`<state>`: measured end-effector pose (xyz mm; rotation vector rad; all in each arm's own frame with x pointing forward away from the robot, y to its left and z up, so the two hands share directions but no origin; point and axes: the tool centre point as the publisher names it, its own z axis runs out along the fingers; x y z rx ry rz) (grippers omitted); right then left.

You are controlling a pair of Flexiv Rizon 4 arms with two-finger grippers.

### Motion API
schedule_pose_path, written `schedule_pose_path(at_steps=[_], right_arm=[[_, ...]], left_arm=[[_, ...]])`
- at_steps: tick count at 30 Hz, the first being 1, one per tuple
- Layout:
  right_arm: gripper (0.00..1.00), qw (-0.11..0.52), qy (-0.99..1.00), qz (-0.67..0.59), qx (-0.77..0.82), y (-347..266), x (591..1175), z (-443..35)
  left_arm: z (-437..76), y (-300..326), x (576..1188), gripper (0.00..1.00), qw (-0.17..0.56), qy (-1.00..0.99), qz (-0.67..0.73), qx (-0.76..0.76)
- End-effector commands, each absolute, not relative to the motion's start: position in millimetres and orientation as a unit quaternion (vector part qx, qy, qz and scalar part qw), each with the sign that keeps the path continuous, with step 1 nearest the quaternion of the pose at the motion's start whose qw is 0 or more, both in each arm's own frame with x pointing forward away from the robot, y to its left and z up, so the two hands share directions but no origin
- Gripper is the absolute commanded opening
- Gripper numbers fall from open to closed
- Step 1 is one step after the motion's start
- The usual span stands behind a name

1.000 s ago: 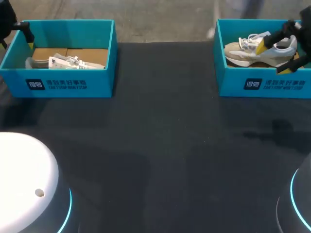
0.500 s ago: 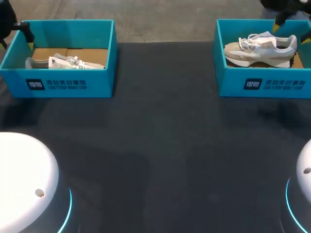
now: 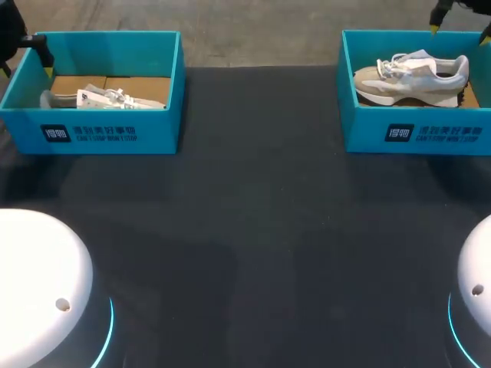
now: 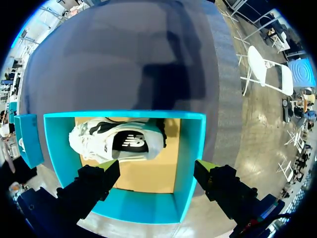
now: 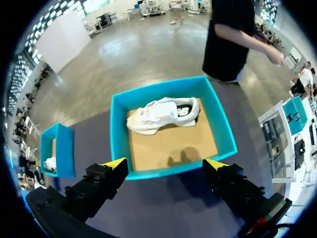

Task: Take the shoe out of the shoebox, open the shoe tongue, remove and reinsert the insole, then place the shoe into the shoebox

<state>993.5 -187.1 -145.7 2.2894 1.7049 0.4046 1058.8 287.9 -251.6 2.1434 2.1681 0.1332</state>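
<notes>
Standing upright on its sole, a white-and-beige shoe [image 3: 410,77] is resting inside the right shoebox [image 3: 414,134] at the far right of the desk [image 3: 253,230], toe pointing left. The right gripper [image 3: 460,28] is hovering above the far right corner of that box — its yellow-tipped fingers are standing wide apart, released, holding nothing, and in its wrist view the shoe is showing ahead of them, well clear. At the far left the left shoebox [image 3: 100,134] is holding a second shoe [image 3: 103,98] on its cardboard floor. The left gripper [image 4: 157,166] is hanging over that box's far left corner — also spread open, gripping nothing, one finger over the box floor, the other past its wall.
</notes>
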Motion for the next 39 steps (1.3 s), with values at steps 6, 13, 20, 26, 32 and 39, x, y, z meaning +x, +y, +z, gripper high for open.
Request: schedule_pose_path(at_steps=[6, 13, 20, 26, 32, 39], right_arm=[[1.00, 0.154, 0.599, 0.066, 0.783, -209, 1079, -173], [1.00, 0.139, 0.590, 0.064, 0.793, -230, 1110, -192], [1.00, 0.164, 0.586, 0.045, 0.792, -255, 1134, -209], [1.00, 0.149, 0.579, 0.029, 0.801, -266, 1133, -226], [1.00, 0.150, 0.577, 0.025, 0.802, -267, 1131, -229], [1.00, 0.150, 0.577, 0.025, 0.802, -267, 1131, -229]], left_arm=[[-252, 288, 1059, 1.00, 0.045, 0.710, 0.044, 0.702], [-252, 288, 1059, 1.00, 0.045, 0.710, 0.044, 0.702], [-252, 288, 1059, 1.00, 0.045, 0.710, 0.044, 0.702], [-252, 288, 1059, 1.00, 0.045, 0.710, 0.044, 0.702], [-252, 288, 1059, 1.00, 0.045, 0.710, 0.044, 0.702], [-252, 288, 1059, 1.00, 0.045, 0.710, 0.044, 0.702]])
